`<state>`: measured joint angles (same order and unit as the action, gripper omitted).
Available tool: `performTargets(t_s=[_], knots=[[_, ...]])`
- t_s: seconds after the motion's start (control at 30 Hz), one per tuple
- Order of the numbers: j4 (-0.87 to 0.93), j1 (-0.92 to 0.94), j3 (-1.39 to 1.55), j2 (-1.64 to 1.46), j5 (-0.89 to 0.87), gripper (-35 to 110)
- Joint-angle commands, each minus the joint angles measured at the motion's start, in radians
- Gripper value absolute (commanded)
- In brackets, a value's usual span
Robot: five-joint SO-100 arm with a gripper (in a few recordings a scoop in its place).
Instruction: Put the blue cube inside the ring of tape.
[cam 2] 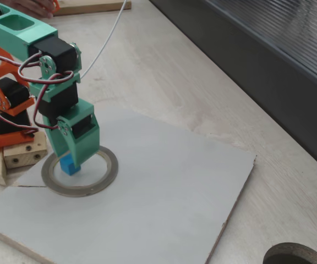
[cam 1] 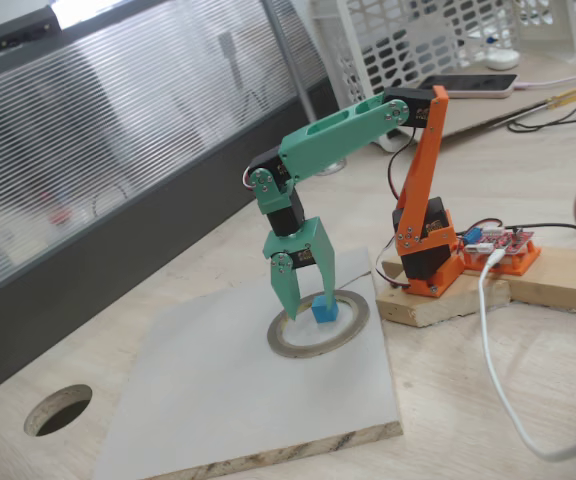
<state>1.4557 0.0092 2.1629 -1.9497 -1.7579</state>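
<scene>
Gripper [cam 1: 309, 301] seemingly loose beside blue cube [cam 1: 324, 312] — inside ring of tape [cam 2: 80, 171] — on grey board [cam 2: 164, 203].

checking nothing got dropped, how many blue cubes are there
1. The blue cube sits between the hand's fingers, inside the ring of tape; I see no other.

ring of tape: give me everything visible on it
The ring of tape is a thin, flat roll, grey-tan band with a yellowish inner edge and a wide hollow middle. It lies flat on the pale grey board, near the board's edge closest to the arm's base. The blue cube sits within its hollow, at the tips of the green gripper, which reaches down inside the ring.
</scene>
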Motion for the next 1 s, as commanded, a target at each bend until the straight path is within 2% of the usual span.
performTargets(t_s=[0.0, 0.73, 0.83, 0.97], knots=[[0.023, -0.006, -0.015, -0.032, -0.006, 36], [0.023, -0.008, -0.015, -0.032, -0.006, 36], [0.023, -0.008, -0.023, -0.034, -0.006, 31], [0.023, -0.008, -0.112, -0.034, -0.006, 18]])
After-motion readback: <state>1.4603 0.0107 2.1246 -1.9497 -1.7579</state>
